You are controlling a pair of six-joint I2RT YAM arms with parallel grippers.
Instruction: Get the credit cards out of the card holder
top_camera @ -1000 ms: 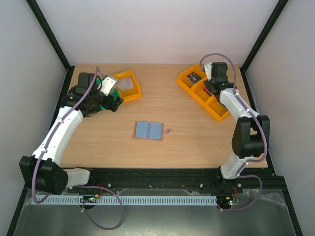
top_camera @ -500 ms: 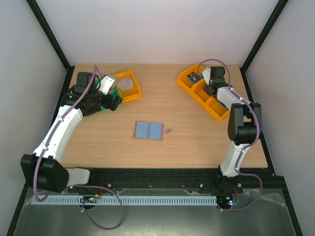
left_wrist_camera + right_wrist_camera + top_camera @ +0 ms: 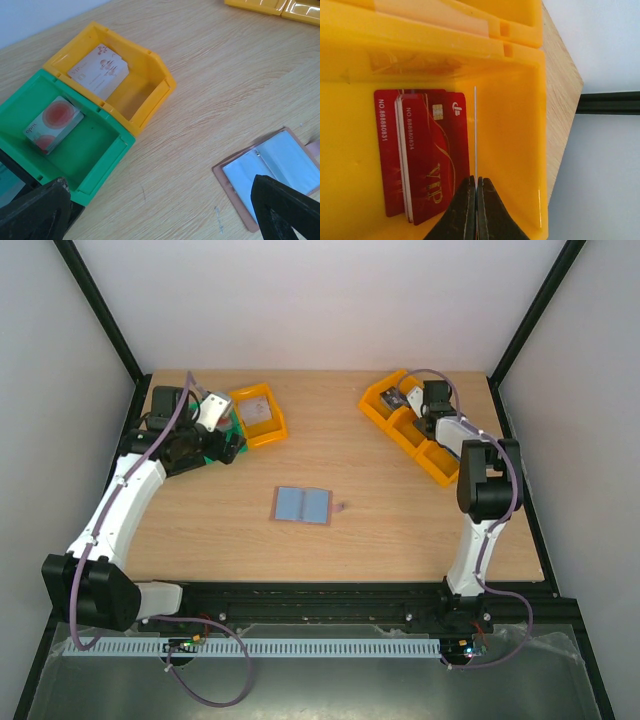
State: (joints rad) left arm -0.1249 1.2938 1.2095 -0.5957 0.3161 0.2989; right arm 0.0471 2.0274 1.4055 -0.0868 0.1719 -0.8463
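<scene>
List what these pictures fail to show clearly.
Right wrist view: held card in the right gripper is edge-on; its face is hidden.
Right wrist view: red cards overlap; their number is unclear.
Left wrist view: card holder is cut by the frame edge and a gripper finger.

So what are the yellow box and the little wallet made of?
The yellow box looks like hard moulded plastic, smooth and a bit shiny, with one even colour and crisp rims. The wallet seems to be tan leather or fake leather outside, going by its matte brownish border. Inside it has slightly glossy light blue sleeves, probably plastic. I cannot tell whether the leather is real.
</scene>
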